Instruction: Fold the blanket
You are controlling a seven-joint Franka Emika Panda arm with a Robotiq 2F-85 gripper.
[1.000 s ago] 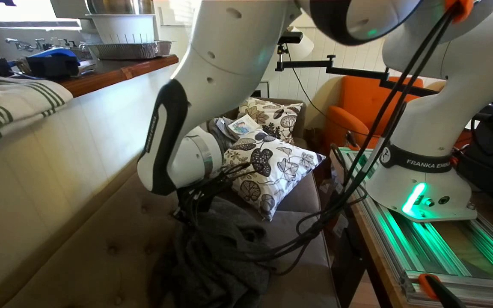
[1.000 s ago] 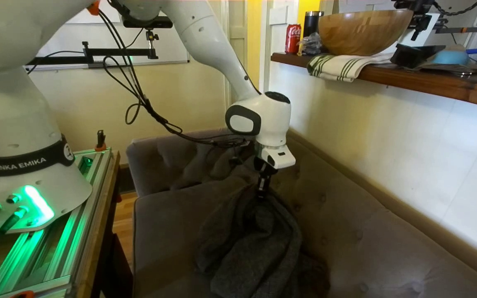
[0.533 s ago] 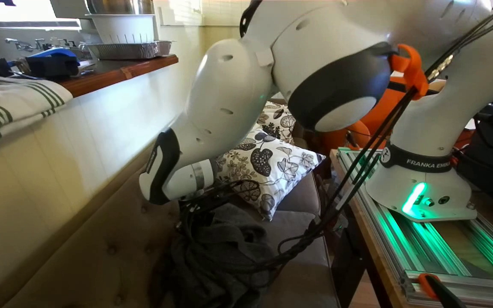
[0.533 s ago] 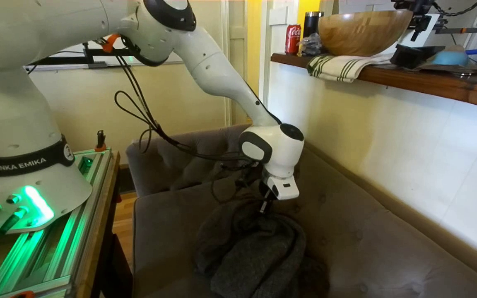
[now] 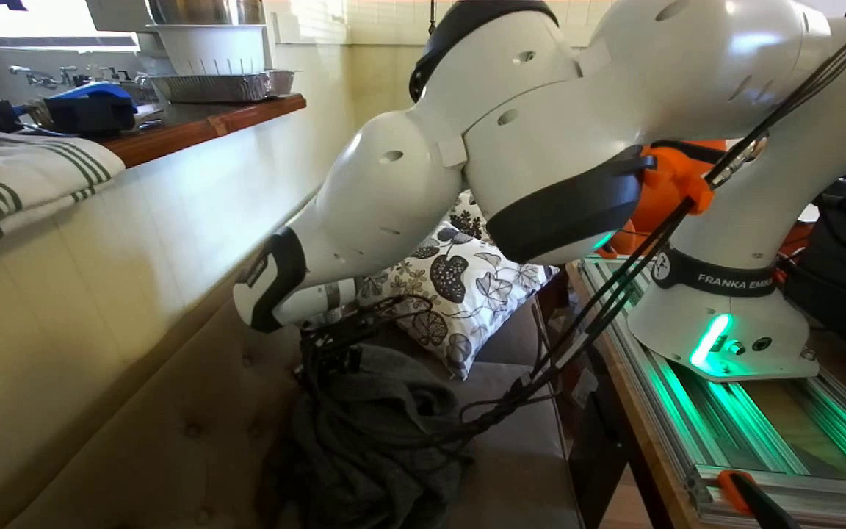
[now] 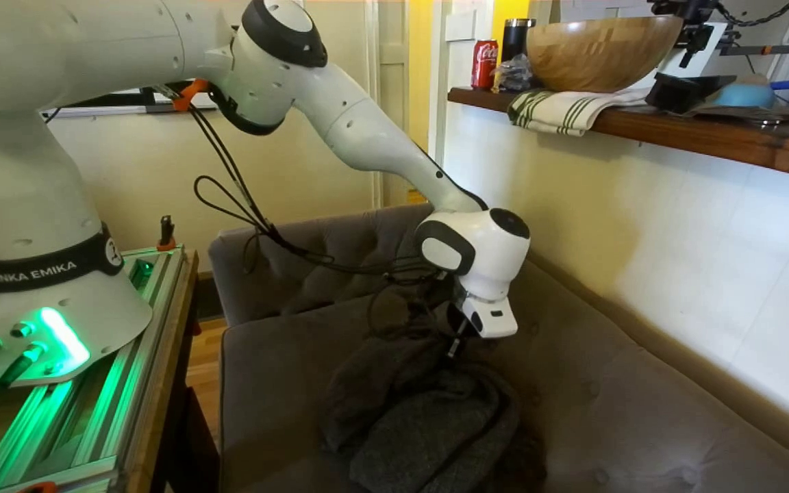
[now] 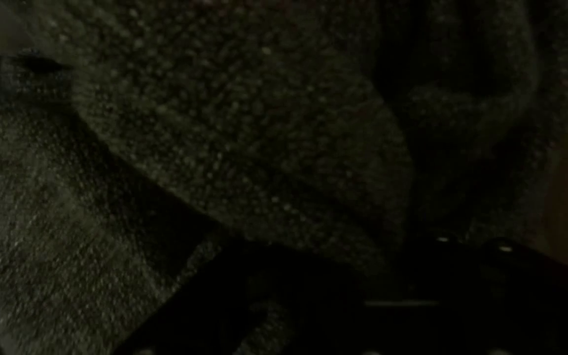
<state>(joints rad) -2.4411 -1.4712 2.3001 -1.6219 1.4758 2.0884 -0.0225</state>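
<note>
The dark grey blanket (image 6: 422, 431) lies bunched in a heap of heavy folds on the sofa, and it also shows in an exterior view (image 5: 386, 448), partly behind cables. My gripper (image 6: 451, 350) points down, slightly tilted, with its fingertips at the upper edge of the heap. In the wrist view, which is very dark, blanket fabric (image 7: 244, 123) fills most of the picture and narrows in between the black fingers (image 7: 442, 266). The gripper (image 7: 395, 261) is partly open and opening at the blanket. The fingertips themselves are hard to make out.
A tufted grey-brown sofa (image 6: 641, 418) runs along the wall. A patterned cushion (image 5: 467, 286) sits beyond the blanket. A wooden counter (image 6: 709, 140) with a striped cloth (image 6: 559, 113) and wooden bowl (image 6: 603, 55) overhangs. Black cables (image 5: 518, 397) hang from the arm over the sofa.
My gripper has come down from a raised position and shifted toward the wall side. The blanket's raised peak has sunk into a lower heap, its top edge shifting with the gripper.
</note>
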